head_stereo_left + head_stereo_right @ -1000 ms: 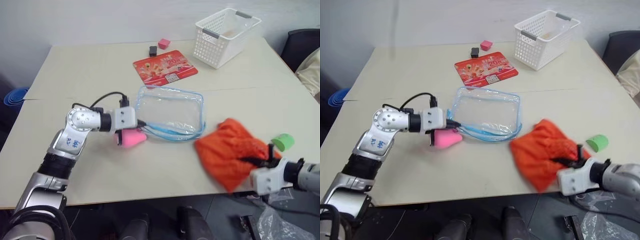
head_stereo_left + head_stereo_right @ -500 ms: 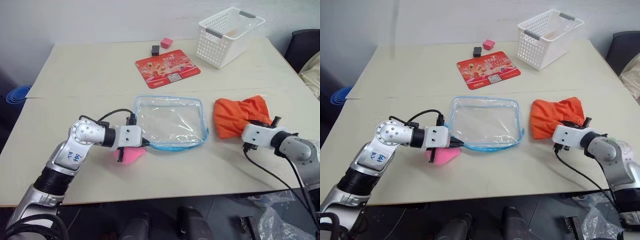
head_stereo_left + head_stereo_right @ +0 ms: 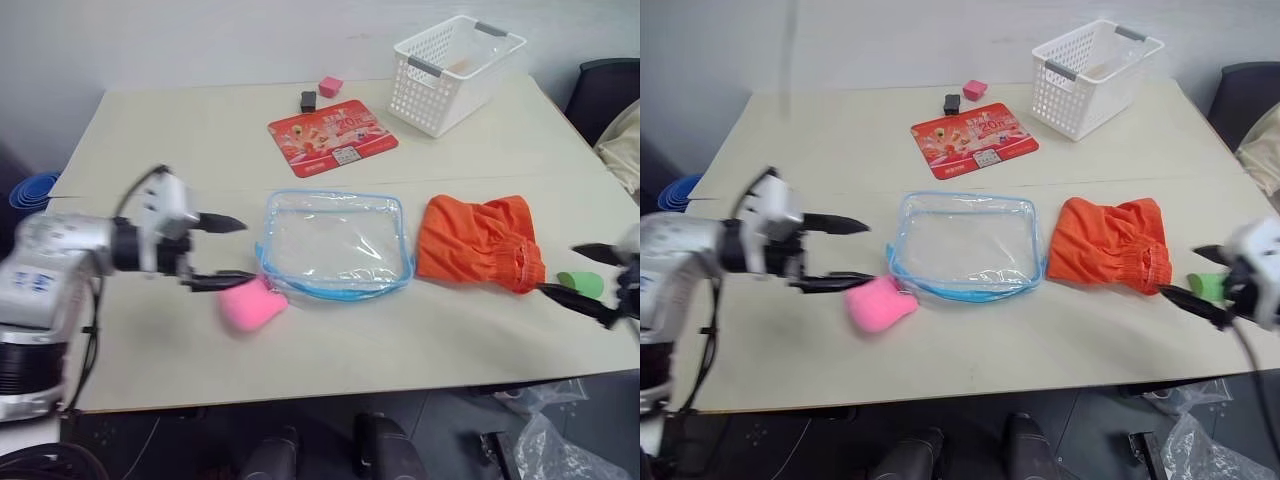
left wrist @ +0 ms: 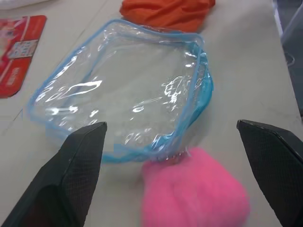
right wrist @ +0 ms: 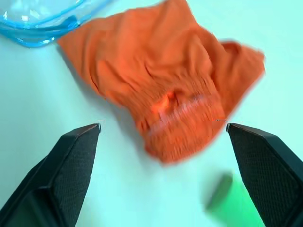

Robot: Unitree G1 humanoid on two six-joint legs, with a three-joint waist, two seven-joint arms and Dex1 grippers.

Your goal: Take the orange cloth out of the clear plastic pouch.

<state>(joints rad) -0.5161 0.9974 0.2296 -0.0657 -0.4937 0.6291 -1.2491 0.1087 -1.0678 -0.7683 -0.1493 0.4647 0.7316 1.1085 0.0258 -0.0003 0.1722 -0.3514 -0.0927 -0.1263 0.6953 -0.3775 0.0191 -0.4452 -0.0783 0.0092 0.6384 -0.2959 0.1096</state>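
One orange cloth [image 3: 477, 242] lies flat on the counter [image 3: 200, 140], outside the one clear plastic pouch [image 3: 338, 243], at ten o'clock from the empty, spread right gripper [image 3: 592, 279]; left gripper [image 3: 222, 252] likewise spread, empty.

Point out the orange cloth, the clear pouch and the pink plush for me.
orange cloth [image 3: 474, 240], left eye view, middle of the fabric.
clear plastic pouch [image 3: 336, 242], left eye view, centre of its transparent face.
pink plush toy [image 3: 250, 305], left eye view, middle of its body.
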